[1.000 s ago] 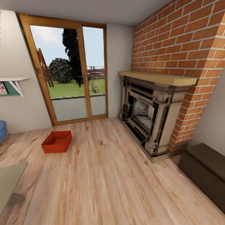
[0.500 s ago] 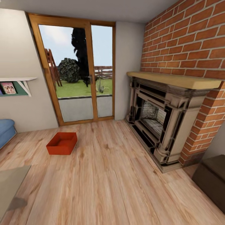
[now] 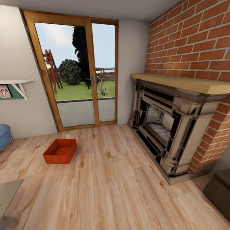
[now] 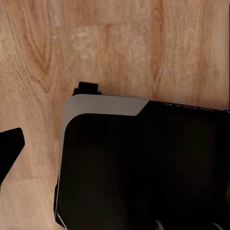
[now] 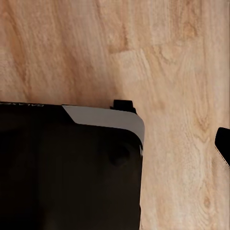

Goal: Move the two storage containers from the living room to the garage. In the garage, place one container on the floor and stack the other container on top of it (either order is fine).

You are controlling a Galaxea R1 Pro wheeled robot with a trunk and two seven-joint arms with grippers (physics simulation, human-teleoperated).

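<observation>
In the head view we see one orange-red storage container [image 3: 60,151] resting open-topped on the living room's wood plank floor [image 3: 115,188], near the glass door [image 3: 78,73] and well apart from the brick fireplace [image 3: 166,127]; we cannot tell either gripper's state

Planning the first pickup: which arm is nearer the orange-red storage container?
Left, probably: the storage container lies ahead on the left arm's side, farther across from the right arm.

The blue sofa [image 3: 3,136] is cut off at the left edge. The dark cabinet [image 3: 218,191] runs off the lower right corner. The shelf picture [image 3: 4,91] is too blurred to read.
</observation>
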